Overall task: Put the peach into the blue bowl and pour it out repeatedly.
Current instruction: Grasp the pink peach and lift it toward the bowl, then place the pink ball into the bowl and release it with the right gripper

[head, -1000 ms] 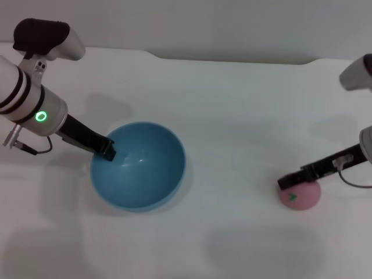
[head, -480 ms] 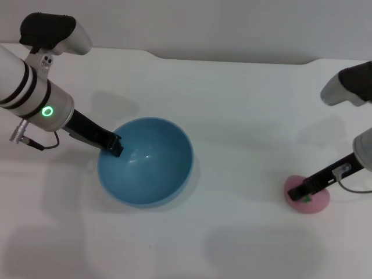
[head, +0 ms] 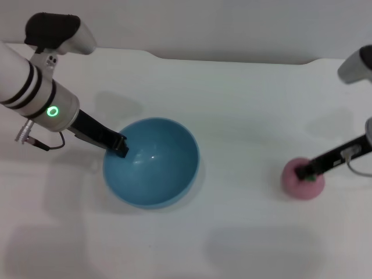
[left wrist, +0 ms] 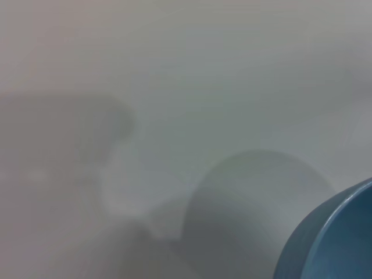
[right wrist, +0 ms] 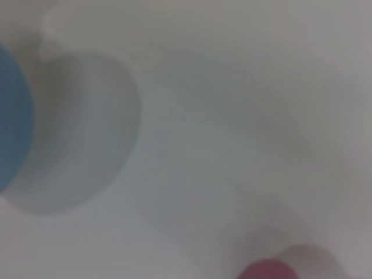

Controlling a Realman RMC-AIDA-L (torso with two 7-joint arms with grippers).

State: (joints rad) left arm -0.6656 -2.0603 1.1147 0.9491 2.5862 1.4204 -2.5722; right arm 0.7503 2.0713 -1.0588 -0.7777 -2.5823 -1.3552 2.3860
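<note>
I can read no text, label, brand or number anywhere in my views; the only sign I find is a green ring light (head: 53,111) glowing on the left arm's wrist housing (a plain circle, no characters in it); the bowl and peach carry no lettering.

Soft even light — blurred wrist views

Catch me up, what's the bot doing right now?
Two arms are at work on a white table. The left gripper is at the rim of the blue bowl, which sits upright and empty. The right gripper is down on the peach, which is on the table well to the right of the bowl. The peach is not in the bowl yet.
</note>
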